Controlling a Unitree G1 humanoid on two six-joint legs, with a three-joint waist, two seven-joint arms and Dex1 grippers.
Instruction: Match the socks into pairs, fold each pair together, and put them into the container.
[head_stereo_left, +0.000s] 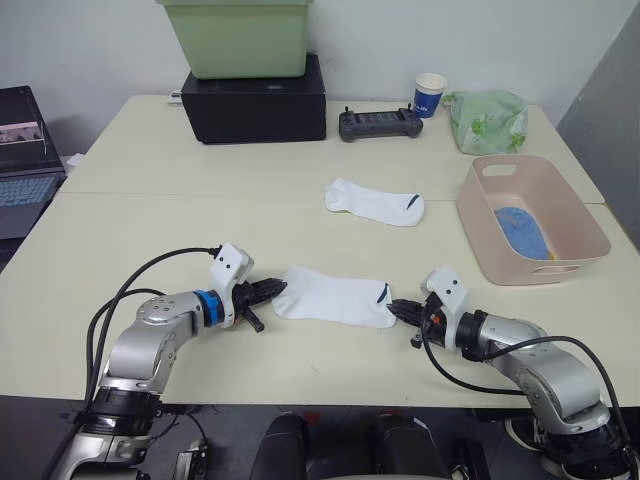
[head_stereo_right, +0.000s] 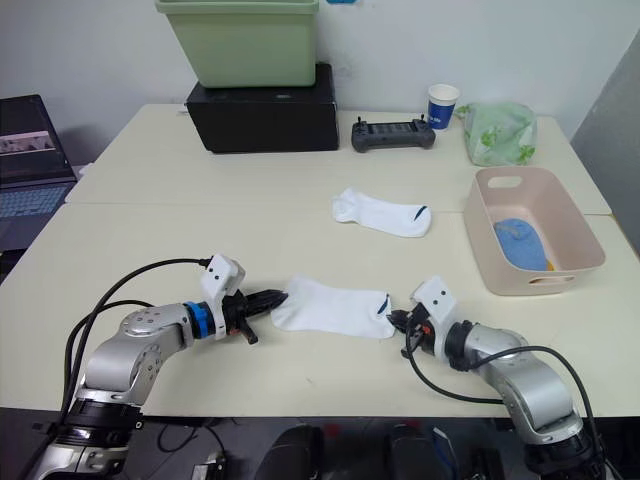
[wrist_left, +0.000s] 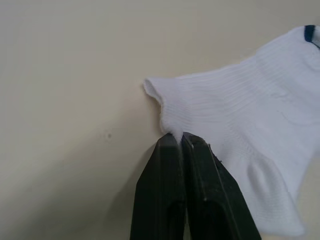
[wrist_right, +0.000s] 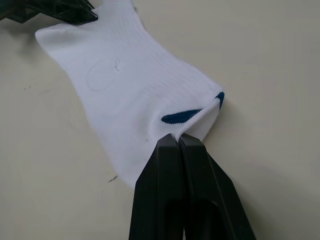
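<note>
A white sock (head_stereo_left: 335, 297) with a dark mark lies flat near the table's front edge. My left gripper (head_stereo_left: 278, 288) is shut on its left end, pinching the edge of the fabric (wrist_left: 170, 127). My right gripper (head_stereo_left: 392, 307) is shut on its right end by the dark mark (wrist_right: 182, 116). The sock (wrist_right: 125, 80) is stretched between both grippers. A second white sock (head_stereo_left: 375, 203) lies farther back at the table's middle. The pink container (head_stereo_left: 475, 225) stands to the right with a light blue sock (head_stereo_left: 520, 230) inside.
At the back stand a light green bin (head_stereo_left: 240, 35) on a black box (head_stereo_left: 255, 105), a black controller (head_stereo_left: 378, 124), a blue paper cup (head_stereo_left: 430, 95) and a leaf-print cloth (head_stereo_left: 487, 120). A laptop (head_stereo_left: 22, 185) sits off the table's left.
</note>
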